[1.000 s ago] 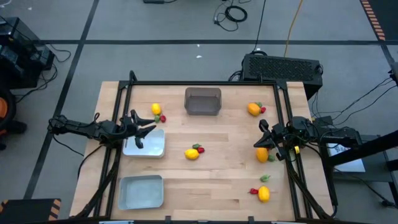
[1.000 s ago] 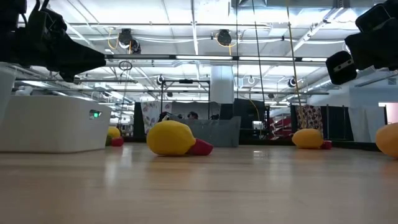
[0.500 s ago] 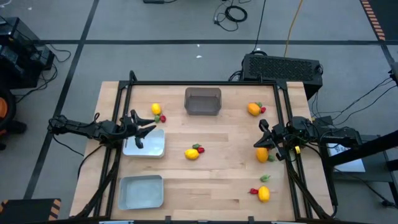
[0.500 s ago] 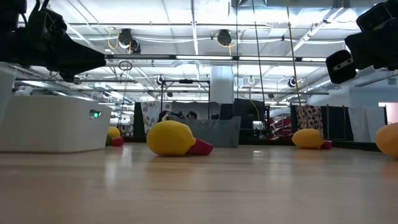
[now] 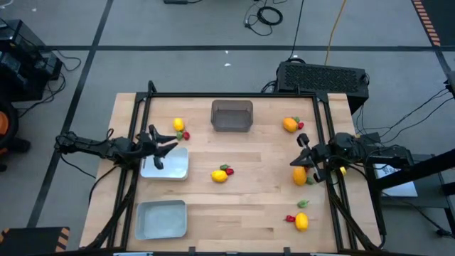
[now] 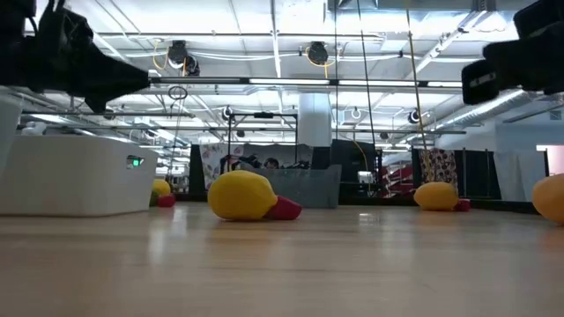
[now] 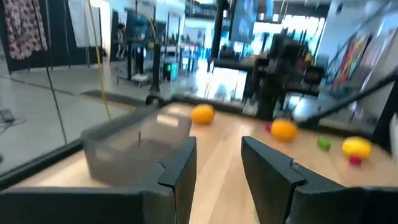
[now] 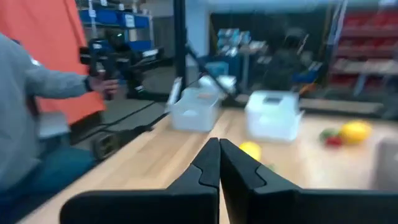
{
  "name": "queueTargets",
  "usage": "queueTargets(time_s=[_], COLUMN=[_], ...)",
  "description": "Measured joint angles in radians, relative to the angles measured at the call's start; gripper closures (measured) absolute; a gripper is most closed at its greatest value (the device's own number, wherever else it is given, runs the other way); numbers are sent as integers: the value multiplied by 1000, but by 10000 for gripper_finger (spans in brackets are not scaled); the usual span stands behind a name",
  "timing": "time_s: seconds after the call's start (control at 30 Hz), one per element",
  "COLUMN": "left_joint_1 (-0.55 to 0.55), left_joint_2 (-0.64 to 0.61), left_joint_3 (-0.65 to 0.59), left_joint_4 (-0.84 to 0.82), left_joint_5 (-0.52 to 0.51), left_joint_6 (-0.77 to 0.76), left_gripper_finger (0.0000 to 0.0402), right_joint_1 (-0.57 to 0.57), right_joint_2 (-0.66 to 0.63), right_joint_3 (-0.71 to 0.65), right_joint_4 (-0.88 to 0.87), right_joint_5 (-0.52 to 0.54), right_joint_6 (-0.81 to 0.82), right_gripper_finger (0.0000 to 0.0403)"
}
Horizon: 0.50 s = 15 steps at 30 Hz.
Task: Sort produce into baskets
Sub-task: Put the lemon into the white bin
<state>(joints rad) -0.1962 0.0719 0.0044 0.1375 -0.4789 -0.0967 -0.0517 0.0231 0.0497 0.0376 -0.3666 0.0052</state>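
Note:
Yellow and orange produce lies scattered on the wooden table: one round (image 5: 178, 124) at the far left, a lemon (image 5: 219, 176) with a red piece at the centre, an orange one (image 5: 290, 125) at the far right, another (image 5: 299, 176) beside my right gripper, and a yellow one (image 5: 301, 222) near the front right. The dark grey basket (image 5: 232, 116) stands at the far middle, the white tray (image 5: 165, 165) at the left and the grey-blue tray (image 5: 161, 218) at the near left. My left gripper (image 7: 217, 168) hovers level over the white tray, slightly open and holding nothing. My right gripper (image 8: 219, 163) hovers level at the right edge, shut and holding nothing.
A black box (image 5: 323, 77) stands beyond the table's far right corner. Black frame rails (image 5: 234, 94) run along the table's far, left and right sides. A small green piece (image 5: 303, 203) lies at the near right. A person (image 8: 37, 124) shows in the right wrist view, beyond the table.
My right gripper has rolled about its own axis, still shut and staying where it was. Nothing on the table has moved.

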Motion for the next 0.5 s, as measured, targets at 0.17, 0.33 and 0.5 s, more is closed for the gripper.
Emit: queueTargets(time_s=[0.17, 0.33, 0.5], left_joint_1=[0, 1, 9], left_joint_2=[0, 0, 7], left_joint_3=[0, 0, 0], left_joint_4=[86, 103, 153], left_joint_5=[-4, -68, -116], left_joint_6=[0, 7, 80], left_gripper_finger=[267, 267, 267], right_joint_1=[0, 0, 0], right_joint_2=[0, 18, 95], right_joint_3=[0, 0, 0], right_joint_4=[123, 204, 369], right_joint_5=[118, 314, 463], right_joint_6=[-21, -48, -36], right_gripper_finger=[403, 403, 403])
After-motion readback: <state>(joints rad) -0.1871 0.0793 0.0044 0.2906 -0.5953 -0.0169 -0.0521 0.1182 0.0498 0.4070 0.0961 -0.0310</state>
